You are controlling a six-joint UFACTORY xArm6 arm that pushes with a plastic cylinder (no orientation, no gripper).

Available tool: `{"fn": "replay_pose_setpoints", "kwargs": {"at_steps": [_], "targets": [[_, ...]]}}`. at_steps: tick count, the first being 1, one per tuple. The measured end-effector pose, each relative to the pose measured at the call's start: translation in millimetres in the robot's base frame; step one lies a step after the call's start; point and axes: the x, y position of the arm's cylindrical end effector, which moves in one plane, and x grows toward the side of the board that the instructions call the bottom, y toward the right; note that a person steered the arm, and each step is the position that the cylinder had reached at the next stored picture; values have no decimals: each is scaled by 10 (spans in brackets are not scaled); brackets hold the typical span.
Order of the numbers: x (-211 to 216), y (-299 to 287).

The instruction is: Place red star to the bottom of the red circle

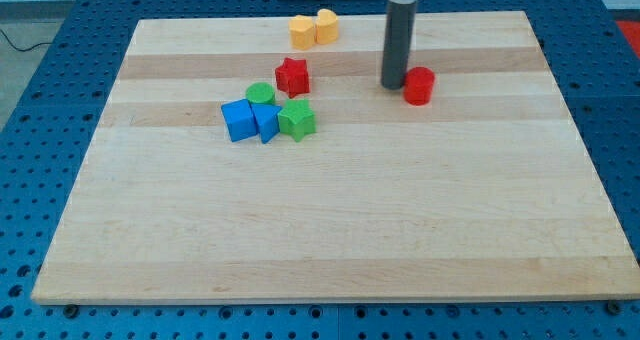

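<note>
The red star (pixel 292 76) lies on the wooden board (pixel 330 230) left of centre near the view's top. The red circle (pixel 419 85) stands to its right, well apart from it. My tip (pixel 391 85) rests on the board just left of the red circle, close to it or touching it, and well right of the red star.
A green circle (pixel 261 94), a blue cube (pixel 239 120), a blue block (pixel 266 120) and a green star (pixel 297 121) cluster below-left of the red star. Two yellow-orange blocks (pixel 303 30) (pixel 326 25) sit near the top edge. Blue perforated table surrounds the board.
</note>
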Motion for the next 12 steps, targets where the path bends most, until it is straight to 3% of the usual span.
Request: {"fn": "replay_pose_setpoints", "kwargs": {"at_steps": [2, 3, 6, 7, 9, 10, 11, 12], "targets": [[178, 577], [134, 494], [-401, -1536], [-507, -1936], [-217, -2739], [27, -2429], [89, -1748], [60, -1565]]}}
